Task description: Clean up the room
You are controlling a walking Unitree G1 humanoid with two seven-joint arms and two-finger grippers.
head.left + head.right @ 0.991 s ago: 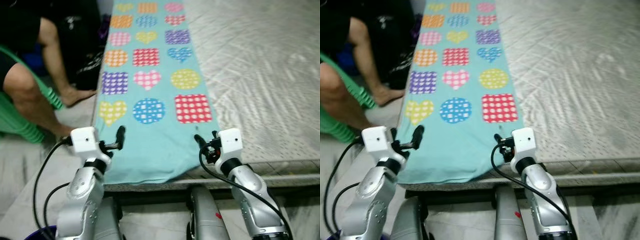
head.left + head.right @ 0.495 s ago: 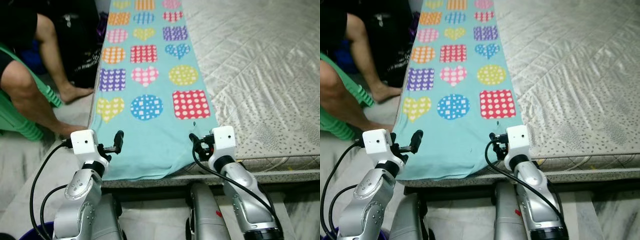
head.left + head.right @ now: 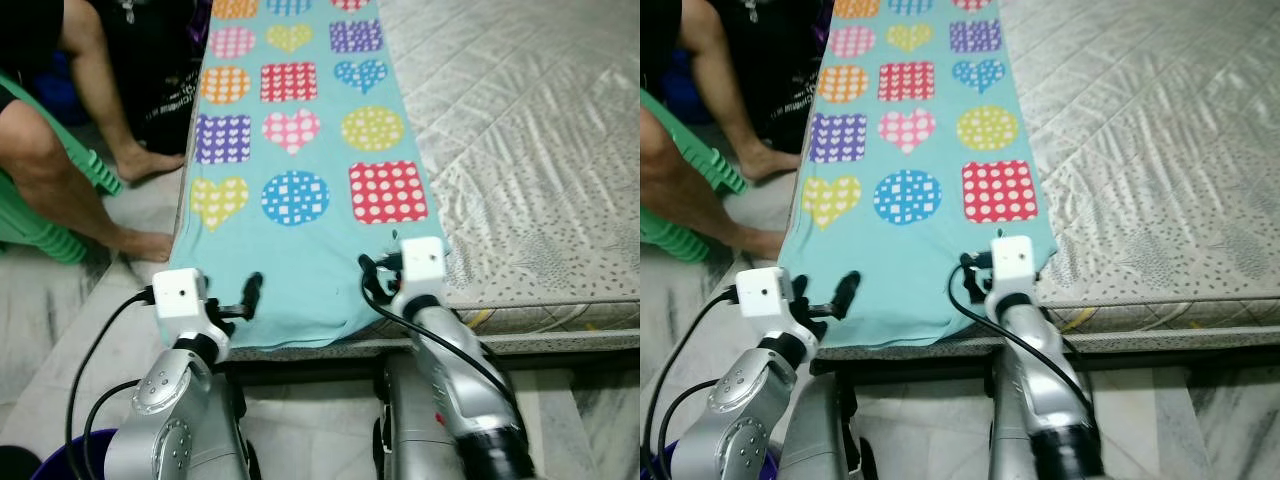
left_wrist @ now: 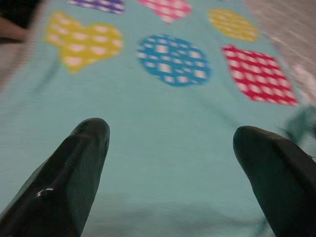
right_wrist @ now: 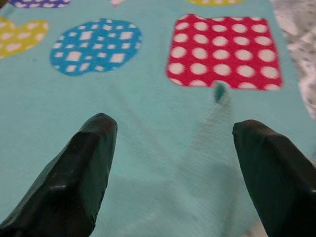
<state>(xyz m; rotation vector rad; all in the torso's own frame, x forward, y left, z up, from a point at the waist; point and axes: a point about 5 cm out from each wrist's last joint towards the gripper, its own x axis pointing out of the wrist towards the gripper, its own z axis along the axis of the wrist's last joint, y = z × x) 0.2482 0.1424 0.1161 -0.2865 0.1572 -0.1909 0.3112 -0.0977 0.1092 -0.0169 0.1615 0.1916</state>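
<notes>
Patterned turquoise towel (image 3: 300, 290) lies open ahead of both spread-fingered grippers, left gripper (image 4: 170, 168) and right gripper (image 5: 173, 168). A seated person's legs (image 3: 60, 180) crowd the floor left of the left gripper.

Towel (image 3: 300, 180) laid along left edge of mattress (image 3: 520, 150); both grippers over towel's near end, left gripper (image 3: 250, 297) at left, right gripper (image 3: 372, 268) at right; person's legs (image 3: 70, 170) on floor left of mattress

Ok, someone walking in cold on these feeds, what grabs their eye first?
The turquoise towel with bright dotted hearts, circles and squares, running up the left side of the grey mattress. Both grippers, left and right, are open over its near end. A seated person's bare legs are on the robot's left.
</notes>
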